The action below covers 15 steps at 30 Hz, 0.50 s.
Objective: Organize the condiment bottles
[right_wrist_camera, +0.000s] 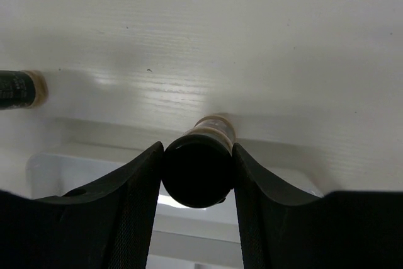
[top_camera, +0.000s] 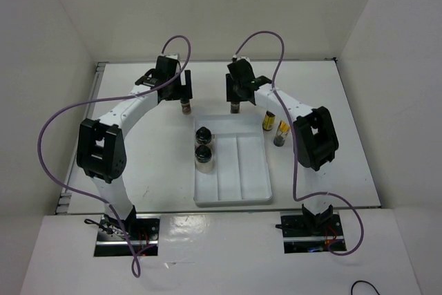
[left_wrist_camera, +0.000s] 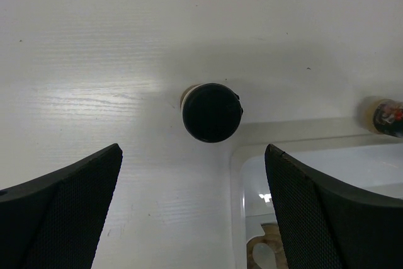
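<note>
Two small dark brown bottles stand just beyond the far edge of the white tray. My left gripper is open above the left brown bottle; in the left wrist view its black cap lies ahead of the spread fingers. My right gripper is shut on the right brown bottle, with the cap squeezed between both fingers. Two squat jars stand in the tray's left compartment. Two yellow-amber bottles stand right of the tray.
The tray's middle and right compartments hold nothing. The tray's far left corner shows between my left gripper's fingers. White walls enclose the table on three sides. Purple cables loop above both arms.
</note>
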### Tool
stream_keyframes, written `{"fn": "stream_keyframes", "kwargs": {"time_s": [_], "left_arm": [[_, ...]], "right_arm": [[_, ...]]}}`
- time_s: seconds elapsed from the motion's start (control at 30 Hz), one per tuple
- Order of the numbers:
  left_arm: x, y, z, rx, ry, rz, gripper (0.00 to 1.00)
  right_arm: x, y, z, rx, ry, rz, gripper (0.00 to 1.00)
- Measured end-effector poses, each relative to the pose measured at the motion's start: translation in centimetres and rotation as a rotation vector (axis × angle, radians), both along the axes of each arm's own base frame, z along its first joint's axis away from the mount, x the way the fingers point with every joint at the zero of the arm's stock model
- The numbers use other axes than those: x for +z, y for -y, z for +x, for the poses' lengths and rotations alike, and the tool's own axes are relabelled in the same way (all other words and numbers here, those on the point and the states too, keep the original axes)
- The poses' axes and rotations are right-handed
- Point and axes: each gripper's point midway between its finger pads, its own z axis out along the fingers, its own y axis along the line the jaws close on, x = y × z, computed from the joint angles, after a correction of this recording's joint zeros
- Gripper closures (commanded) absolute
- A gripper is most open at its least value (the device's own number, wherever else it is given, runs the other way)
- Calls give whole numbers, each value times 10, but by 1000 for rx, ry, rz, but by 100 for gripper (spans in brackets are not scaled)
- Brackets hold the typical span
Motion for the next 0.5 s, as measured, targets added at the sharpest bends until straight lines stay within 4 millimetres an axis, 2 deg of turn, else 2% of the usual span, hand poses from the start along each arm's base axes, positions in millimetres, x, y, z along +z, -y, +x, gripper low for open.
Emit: {"fn": "stream_keyframes", "kwargs": {"time_s": [0.1, 0.17, 0.3, 0.37, 0.43, 0.5], "left_arm": [[-8, 0, 1, -2, -14, 5, 0], [-11, 1, 2, -2, -19, 7, 0], [-16, 1, 4, -2, -23, 8, 0], [-16, 2, 5, -3, -19, 7, 0], [-17, 2, 6, -2, -17, 7, 0], [-18, 2, 6, -3, -20, 7, 0]], "right_arm": [[25, 2, -10, 4, 28, 22, 100], [51, 2, -20, 13, 64, 47, 100], [104, -3, -52, 48, 144, 123, 100], [124, -6, -71, 68, 175, 161, 100], [130, -9, -87, 85, 183, 184, 100], [122, -11, -98, 95, 163, 185, 100]]}}
